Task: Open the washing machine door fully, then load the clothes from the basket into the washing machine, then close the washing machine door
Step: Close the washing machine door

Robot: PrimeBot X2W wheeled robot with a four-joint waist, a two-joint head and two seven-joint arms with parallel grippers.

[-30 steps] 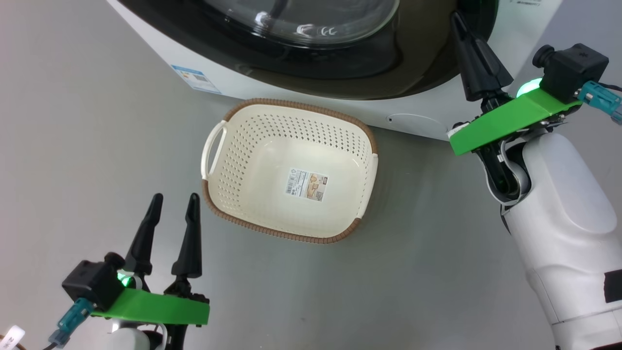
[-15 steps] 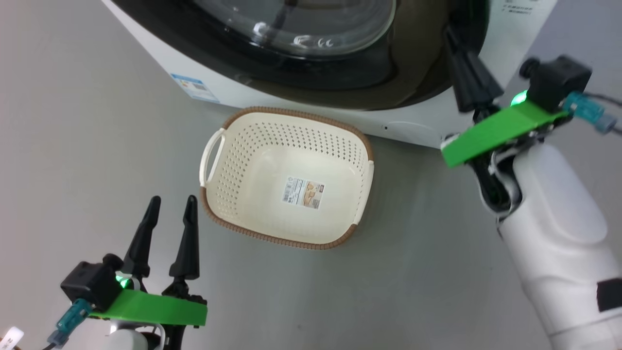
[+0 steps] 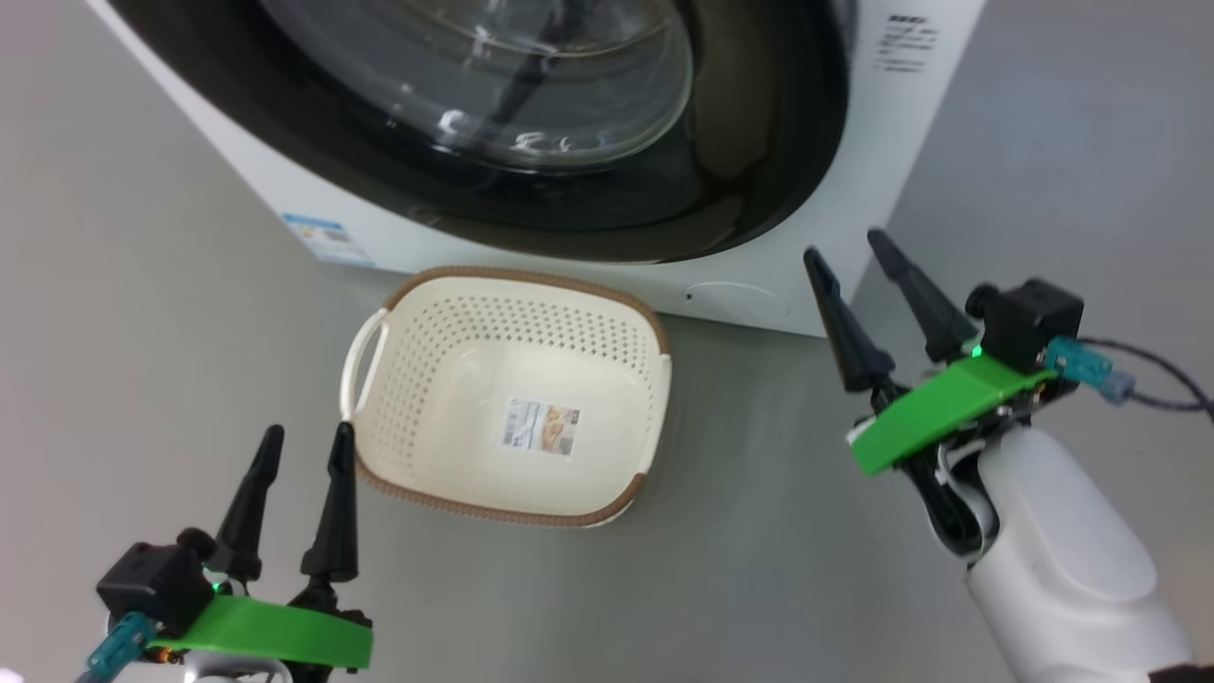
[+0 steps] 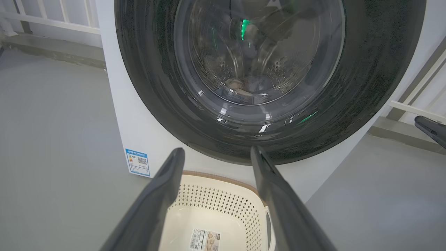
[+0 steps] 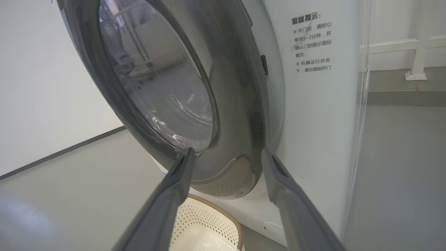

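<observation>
**At the washer: door shut, basket empty, both claws free**

Down on the grey floor, the basket sits just in front of the washer, its far rim tucked under the curve of the door. It holds nothing but the label on its bottom. The door lies against the washer's front. Through the glass in the left wrist view, a pale heap that I take for the clothes rests low in the drum. By that reading the loading is done and the door is closed. Whether the latch has caught, the pictures do not show.

The left claw hangs wide and empty near the basket's near-left corner, apart from it. The right claw is also wide and holds nothing. It sits just off the washer's lower right corner, fingers pointing up towards the door's edge.

Several things could go wrong from here. A door merely pushed to could drift open, since nothing presses on it. If the right claw goes in to press, one spread finger could slip past the glossy rim and lever it outward instead. A careless turn of that arm could rap the washer's corner. A forward sweep of the left claw would shove the light basket against the washer.
</observation>
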